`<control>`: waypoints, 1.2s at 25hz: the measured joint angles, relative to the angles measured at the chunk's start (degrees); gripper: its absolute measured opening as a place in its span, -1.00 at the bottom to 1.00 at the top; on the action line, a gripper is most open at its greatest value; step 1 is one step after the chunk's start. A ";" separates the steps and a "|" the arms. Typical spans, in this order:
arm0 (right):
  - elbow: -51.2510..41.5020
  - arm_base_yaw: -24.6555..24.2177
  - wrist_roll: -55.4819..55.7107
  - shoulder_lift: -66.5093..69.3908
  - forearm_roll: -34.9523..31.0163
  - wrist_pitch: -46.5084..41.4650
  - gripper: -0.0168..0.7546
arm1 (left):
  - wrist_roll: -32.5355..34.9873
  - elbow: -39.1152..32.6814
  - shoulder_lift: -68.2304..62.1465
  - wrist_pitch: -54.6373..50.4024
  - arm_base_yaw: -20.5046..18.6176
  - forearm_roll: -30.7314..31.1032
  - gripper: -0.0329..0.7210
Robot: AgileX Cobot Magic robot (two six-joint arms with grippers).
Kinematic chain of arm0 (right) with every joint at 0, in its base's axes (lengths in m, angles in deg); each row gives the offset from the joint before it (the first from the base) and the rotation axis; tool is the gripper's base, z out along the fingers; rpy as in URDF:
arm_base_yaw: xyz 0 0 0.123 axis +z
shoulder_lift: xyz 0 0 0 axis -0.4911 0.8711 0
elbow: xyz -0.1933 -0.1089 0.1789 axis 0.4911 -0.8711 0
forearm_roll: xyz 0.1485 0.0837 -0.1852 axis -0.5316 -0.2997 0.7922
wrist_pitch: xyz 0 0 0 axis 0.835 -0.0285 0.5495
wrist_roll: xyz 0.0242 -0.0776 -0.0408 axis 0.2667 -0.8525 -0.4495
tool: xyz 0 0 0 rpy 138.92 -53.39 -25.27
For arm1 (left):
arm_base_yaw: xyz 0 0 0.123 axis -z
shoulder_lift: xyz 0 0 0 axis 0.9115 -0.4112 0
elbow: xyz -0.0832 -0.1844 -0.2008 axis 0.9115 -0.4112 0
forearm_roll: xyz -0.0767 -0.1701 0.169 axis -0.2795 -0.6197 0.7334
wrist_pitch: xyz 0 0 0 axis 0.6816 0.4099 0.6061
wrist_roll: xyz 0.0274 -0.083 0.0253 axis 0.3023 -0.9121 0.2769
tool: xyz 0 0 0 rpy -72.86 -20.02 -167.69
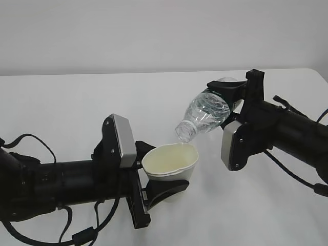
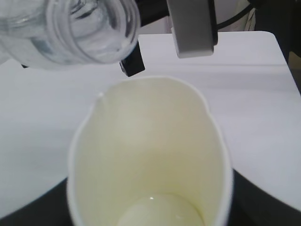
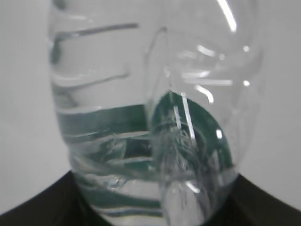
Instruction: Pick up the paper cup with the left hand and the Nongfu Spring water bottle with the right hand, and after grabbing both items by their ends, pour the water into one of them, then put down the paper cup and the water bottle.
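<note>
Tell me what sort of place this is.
Probably a lab or robot test bench: a bare white table against a plain pale wall, with only two black arms, a paper cup and a water bottle on the scene. Nothing homelike is visible.

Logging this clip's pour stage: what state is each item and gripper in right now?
Off-white tapered paper cup: upright, held, some liquid at bottom.
Clear ribbed plastic bottle: capless, tilted mouth-down over cup rim.
Left gripper: shut on cup.
Right gripper: shut on bottle.
</note>
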 joint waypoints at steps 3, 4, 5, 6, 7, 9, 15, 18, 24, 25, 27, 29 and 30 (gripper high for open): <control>0.00 0.00 -0.22 0.00 0.00 0.00 0.18 | 0.00 0.00 0.00 0.00 0.00 0.00 0.22; 0.00 0.00 -0.33 0.00 0.00 0.00 0.18 | 0.00 0.00 0.00 0.00 0.00 0.00 0.22; 0.09 0.00 -0.49 0.00 0.00 0.00 0.18 | 0.00 0.00 0.00 0.00 0.00 -0.13 0.22; 0.21 0.00 -0.58 0.00 0.00 0.00 0.18 | 0.00 0.00 0.00 0.00 0.00 -0.36 0.22; 0.31 0.00 -0.59 0.00 0.00 0.00 0.18 | 0.00 0.00 0.00 0.00 0.00 -0.68 0.22; 0.59 0.00 -0.72 0.00 0.00 0.00 0.18 | 0.00 0.00 0.00 0.00 0.00 -1.31 0.22; 0.72 0.00 -1.15 0.00 0.00 0.00 0.18 | 0.00 0.00 0.00 0.00 0.00 -1.66 0.21; 0.85 0.00 -1.17 0.00 0.00 0.00 0.18 | 0.00 0.00 0.00 -0.08 0.00 -2.15 0.21; 0.85 0.00 -1.27 0.00 0.00 0.00 0.18 | 0.00 0.00 0.00 -0.08 0.00 -2.49 0.21; 0.85 0.00 -1.27 0.00 0.00 0.00 0.18 | 0.00 0.00 0.00 -0.08 0.00 -2.53 0.21; 0.85 0.00 -1.30 0.00 0.00 0.00 0.18 | 0.00 0.00 0.00 -0.08 0.00 -2.53 0.21; 0.85 0.00 -1.30 0.00 0.00 0.00 0.18 | 0.00 0.00 0.00 -0.08 0.00 -2.53 0.21; 0.85 0.00 -1.30 0.00 0.00 0.00 0.18 | 0.00 0.00 0.00 -0.08 0.00 -2.53 0.21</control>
